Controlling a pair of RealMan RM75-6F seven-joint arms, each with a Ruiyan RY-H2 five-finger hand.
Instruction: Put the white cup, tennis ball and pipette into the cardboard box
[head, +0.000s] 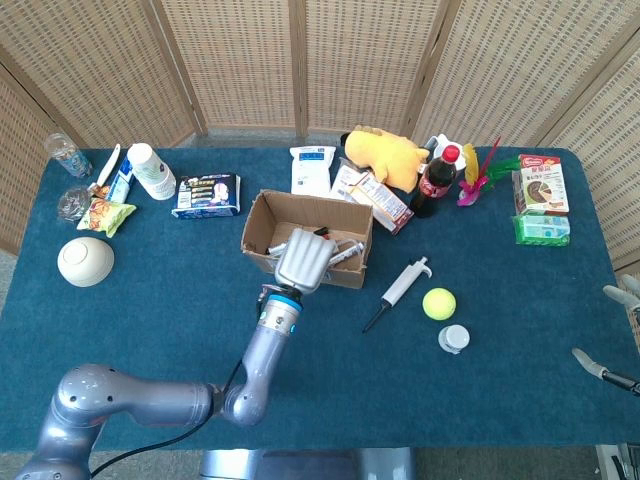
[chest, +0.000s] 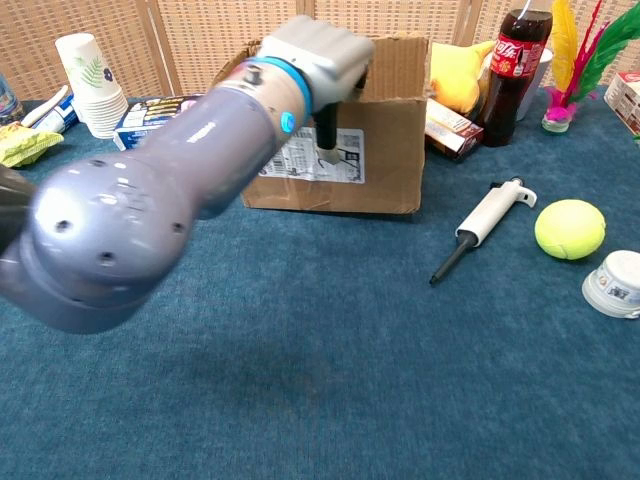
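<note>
The cardboard box (head: 345, 272) sits at the table's middle, and my left hand (head: 303, 262) grips its near wall from above. In the chest view the same left hand (chest: 315, 50) hooks over the top edge of the box (chest: 385, 150). To the right of the box lie the white pipette (head: 398, 291), the tennis ball (head: 438, 303) and the white cup (head: 454, 339), the cup standing on end. The chest view shows the pipette (chest: 485, 220), the ball (chest: 569, 228) and the cup (chest: 615, 283) too. My right hand (head: 612, 330) shows only as spread fingers at the right edge, holding nothing.
Several small items lie inside the box. Behind it stand a yellow plush toy (head: 385, 150), a cola bottle (head: 435, 180) and snack packets. A blue packet (head: 207, 195), paper cups (head: 152, 170) and a white bowl (head: 85, 261) are at the left, food boxes (head: 540, 200) at the right.
</note>
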